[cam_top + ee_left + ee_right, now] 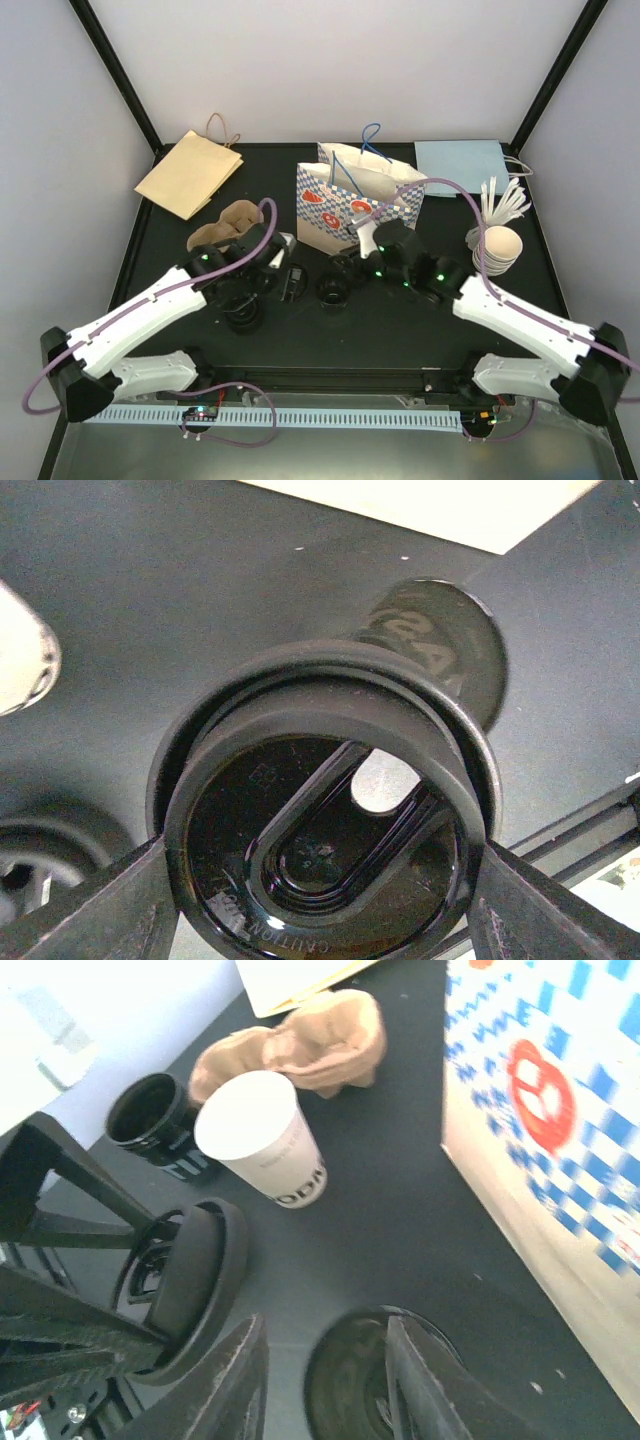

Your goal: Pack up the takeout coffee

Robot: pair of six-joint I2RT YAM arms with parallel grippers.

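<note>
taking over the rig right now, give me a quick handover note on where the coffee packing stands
Left claw: shut on a black lid, held on edge.
Right claw: open, over a black piece on the table; cup or lid, unclear.
Things: a white cup and a black cup stand open next to the carrier. The checkered bag stands upright nearby.
Done: no cup lidded, nothing in the carrier as far as I can see.
Left: probably lid the cups, load the carrier, then bag it.
</note>
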